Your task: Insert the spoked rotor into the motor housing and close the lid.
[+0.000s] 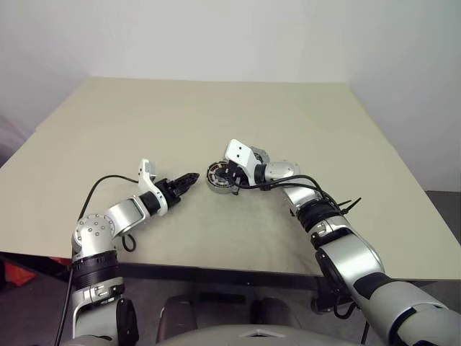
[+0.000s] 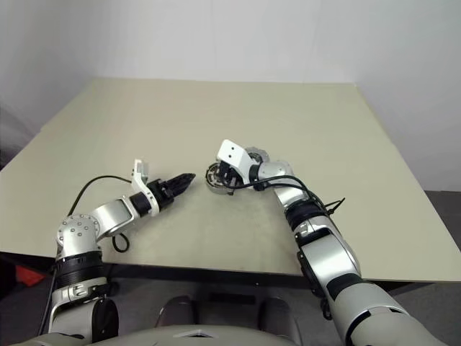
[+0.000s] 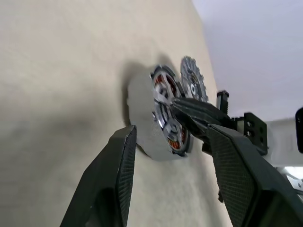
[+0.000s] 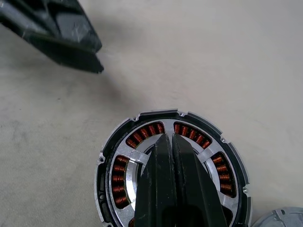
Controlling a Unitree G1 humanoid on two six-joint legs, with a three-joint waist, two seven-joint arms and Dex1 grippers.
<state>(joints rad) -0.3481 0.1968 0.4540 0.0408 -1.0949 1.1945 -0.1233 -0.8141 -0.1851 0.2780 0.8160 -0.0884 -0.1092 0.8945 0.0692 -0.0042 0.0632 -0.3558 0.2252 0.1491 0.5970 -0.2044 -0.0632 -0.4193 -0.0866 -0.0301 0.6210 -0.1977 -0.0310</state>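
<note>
- I have the right gripper [image 4: 173, 142] over the middle of the table [image 1: 216, 115], its 2 black fingers [image 4: 161, 189] pressed flat together with nothing between them.
- Those closed fingertips sit on top of a round silver assembly [image 1: 217, 176]: from the right wrist view I see the spoked rotor [image 4: 124, 172], its copper-orange windings showing through cut-outs of a grey spoked plate that lies over it.
- A dark outer rim with small notches rings the windings; I cannot tell whether that rim is the motor housing or part of the rotor.
- I cannot tell whether the fingertips press on the plate or just touch it.
- A 2nd round grey piece [image 3: 193, 84] with a toothed edge lies just beside the assembly, on the far side from my left arm; it looks like the lid, though I cannot be sure.
- My left gripper [image 1: 189, 179] is near the assembly on its left side, pointing toward it, apart from it.
- In the left wrist view its 2 fingers [image 3: 118, 175] stand moderately spread and hold nothing, with the assembly seen through the gap.
</note>
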